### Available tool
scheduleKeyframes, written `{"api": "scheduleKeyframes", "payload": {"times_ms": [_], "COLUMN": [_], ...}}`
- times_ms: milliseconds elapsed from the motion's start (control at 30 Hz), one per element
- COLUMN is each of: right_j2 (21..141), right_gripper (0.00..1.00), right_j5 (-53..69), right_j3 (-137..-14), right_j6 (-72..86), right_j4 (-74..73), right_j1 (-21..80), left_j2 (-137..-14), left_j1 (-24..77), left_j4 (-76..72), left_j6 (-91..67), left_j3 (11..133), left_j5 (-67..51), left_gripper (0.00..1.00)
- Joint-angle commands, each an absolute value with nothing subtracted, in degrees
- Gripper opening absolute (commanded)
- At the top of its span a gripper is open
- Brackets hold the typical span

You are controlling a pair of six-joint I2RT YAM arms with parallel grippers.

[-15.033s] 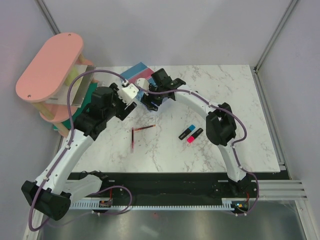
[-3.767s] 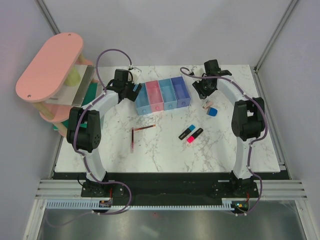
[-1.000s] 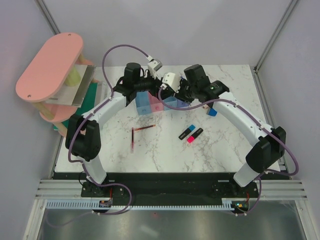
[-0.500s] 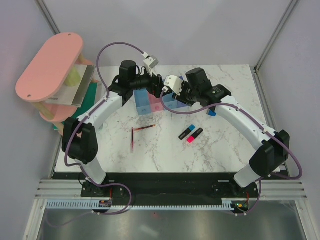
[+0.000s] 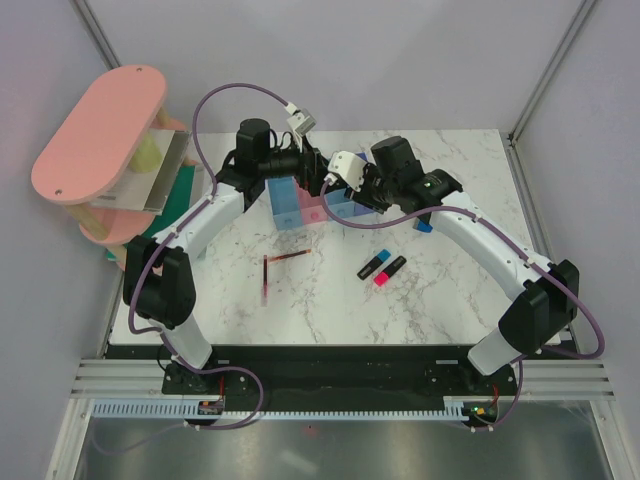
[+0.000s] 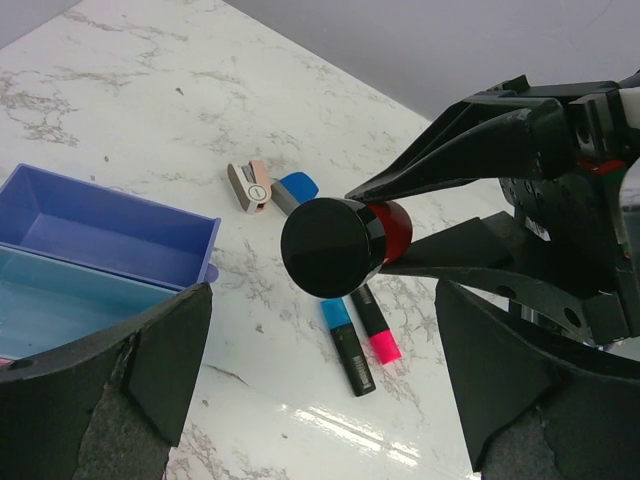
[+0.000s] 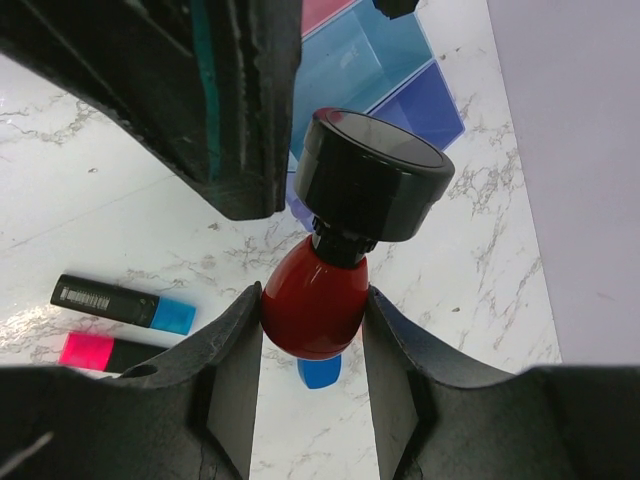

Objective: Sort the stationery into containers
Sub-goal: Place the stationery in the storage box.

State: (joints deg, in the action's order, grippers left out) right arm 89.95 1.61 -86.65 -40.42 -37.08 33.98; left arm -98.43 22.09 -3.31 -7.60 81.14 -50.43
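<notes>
My right gripper [image 7: 312, 305] is shut on the red-black capped piece [image 7: 316, 295], by its red body, with the black cap [image 6: 325, 248] pointing at my left gripper. My left gripper [image 6: 320, 380] is wide open facing the piece, which sits just ahead of its jaws. Both grippers [image 5: 318, 178] [image 5: 345, 185] meet above the row of bins [image 5: 290, 210]. Two dark-red pens [image 5: 287, 257] [image 5: 265, 281] lie on the table. The blue highlighter [image 6: 345, 340] and the pink highlighter [image 6: 375, 328] lie side by side. The beige eraser [image 6: 250, 186] and the blue block [image 6: 298, 187] lie right of the purple bin [image 6: 100, 225].
The big pink oval-topped rack [image 5: 100, 130] stands at the far left. The arms hide much of the bins from above. A light blue bin [image 6: 50, 300] stands beside the purple one. The cell's walls close off the back and sides.
Since 3.8 s ago both grippers have come from the table's two sides to meet above the bins, the right one carrying the capped piece. In the last half second little has moved.
</notes>
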Motion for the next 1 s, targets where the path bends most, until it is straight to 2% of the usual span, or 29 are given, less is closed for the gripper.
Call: {"api": "scheduleKeyframes", "payload": {"times_ms": [0, 967], "right_j2": [89.6, 86.3], "right_gripper": [0.39, 0.38], "right_j5": [1.7, 3.2], "right_j3": [-90.0, -93.5], "right_j6": [-39.2, -37.3], "right_j4": [-36.1, -40.5], "right_j1": [34.7, 36.8], "left_j2": [-99.0, -102.0], "left_j1": [22.1, 22.6], "left_j4": [-6.7, -5.8], "left_j6": [-10.0, -4.6], "left_j3": [82.4, 83.1], "left_j5": [-51.7, -43.2], "left_gripper": [1.00, 1.00]}}
